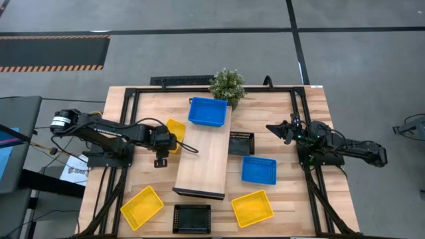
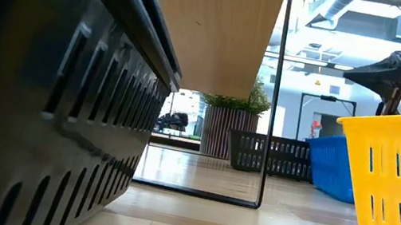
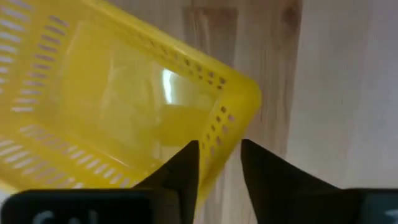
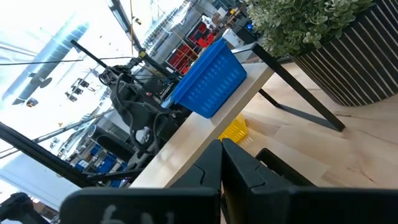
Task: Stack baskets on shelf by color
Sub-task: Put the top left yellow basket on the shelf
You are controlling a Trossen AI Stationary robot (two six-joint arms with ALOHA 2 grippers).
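Note:
The shelf [image 1: 199, 162] lies lengthwise in the middle of the table, with a blue basket [image 1: 208, 111] on its far end. My left gripper [image 1: 163, 143] is at the shelf's left side, closing on a yellow basket [image 1: 175, 130]. A black basket [image 1: 241, 143] and a blue basket [image 1: 258, 170] rest on the table right of the shelf. Two more yellow baskets [image 1: 252, 208] [image 1: 141, 206] and a black basket [image 1: 191, 218] sit along the near edge. My right gripper [image 1: 279, 129] hovers shut on nothing, right of the black basket. My left gripper does not yet grip the yellow basket's side wall [image 3: 219, 149], close to a corner. One finger [image 3: 185, 171] is inside the basket and the other [image 3: 264, 177] is outside. The basket still rests on the table.
A potted plant [image 1: 228, 85] stands at the far edge behind the blue basket. A dark frame [image 1: 302, 119] runs along the table's sides. The near two thirds of the shelf top are bare wood. Bare tabletop [image 1: 292, 192] lies near the right edge.

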